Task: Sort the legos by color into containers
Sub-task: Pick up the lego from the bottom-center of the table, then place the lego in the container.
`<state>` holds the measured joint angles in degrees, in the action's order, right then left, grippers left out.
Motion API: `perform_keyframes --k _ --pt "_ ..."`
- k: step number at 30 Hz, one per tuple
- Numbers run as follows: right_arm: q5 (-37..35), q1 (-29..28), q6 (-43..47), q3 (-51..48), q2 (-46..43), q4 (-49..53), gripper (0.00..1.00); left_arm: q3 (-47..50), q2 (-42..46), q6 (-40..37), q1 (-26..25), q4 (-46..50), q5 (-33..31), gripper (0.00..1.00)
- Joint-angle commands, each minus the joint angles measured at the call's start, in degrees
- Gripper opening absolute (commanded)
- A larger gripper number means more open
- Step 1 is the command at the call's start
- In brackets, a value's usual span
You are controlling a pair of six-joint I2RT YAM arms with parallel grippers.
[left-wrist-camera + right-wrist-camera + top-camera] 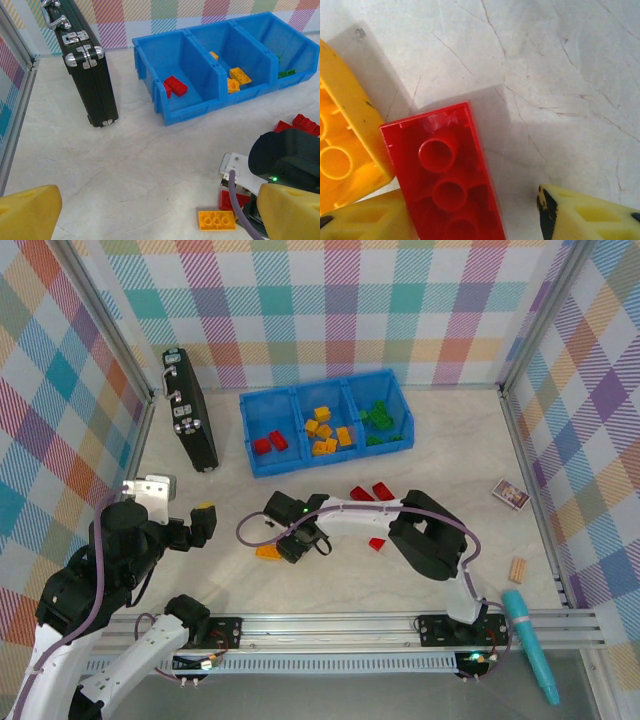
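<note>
The blue containers stand at the back, with red legos in the left bin, orange in the middle and green in the right one. My right gripper is low over the table by an orange lego. In the right wrist view an upside-down red lego lies between the jaws of my right gripper. It rests against the left finger, with a gap to the right finger. The orange lego touches the red one's left side. My left gripper hangs open and holds nothing.
A black case stands left of the bins. Two red legos and another red one lie mid-table. A small printed box, a wooden block and a teal pen sit at the right.
</note>
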<state>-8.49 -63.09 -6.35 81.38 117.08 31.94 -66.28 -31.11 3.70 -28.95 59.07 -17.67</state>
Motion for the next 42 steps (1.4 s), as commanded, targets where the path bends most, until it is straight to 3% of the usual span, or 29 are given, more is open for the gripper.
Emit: perform_keyframes --k 1,8,16,21,26,29,36,42 --pt "0.6 -0.4 1.7 1.6 1.4 0.3 0.53 -1.0 -0.1 1.0 0.5 0.5 -1.0 1.0" --pt "-0.6 0.0 2.4 1.9 1.5 1.2 0.31 -0.5 -0.6 1.0 0.5 -0.3 -1.0 1.0" --pt "-3.8 6.8 5.4 6.9 -3.8 3.7 0.28 -0.1 -1.0 0.1 0.5 -1.3 -1.4 1.0" --pt "-4.0 11.8 10.1 15.3 -4.1 1.2 0.29 0.6 -1.2 -0.8 0.5 -1.6 -2.0 1.0" --pt "-0.7 16.1 13.9 29.7 2.5 0.6 0.29 -0.1 -4.7 0.7 0.5 1.7 -7.0 1.0" --pt "-1.5 17.2 17.5 39.0 8.6 1.4 0.28 0.8 -6.0 1.6 0.5 1.9 -5.1 1.0" --pt "4.0 20.2 23.8 54.4 20.2 -0.7 0.28 2.7 -5.4 2.4 0.5 1.1 -5.2 1.0" --pt "5.4 20.7 26.7 61.2 26.6 -1.1 0.29 3.4 -6.2 4.3 0.5 3.2 -4.7 1.0"
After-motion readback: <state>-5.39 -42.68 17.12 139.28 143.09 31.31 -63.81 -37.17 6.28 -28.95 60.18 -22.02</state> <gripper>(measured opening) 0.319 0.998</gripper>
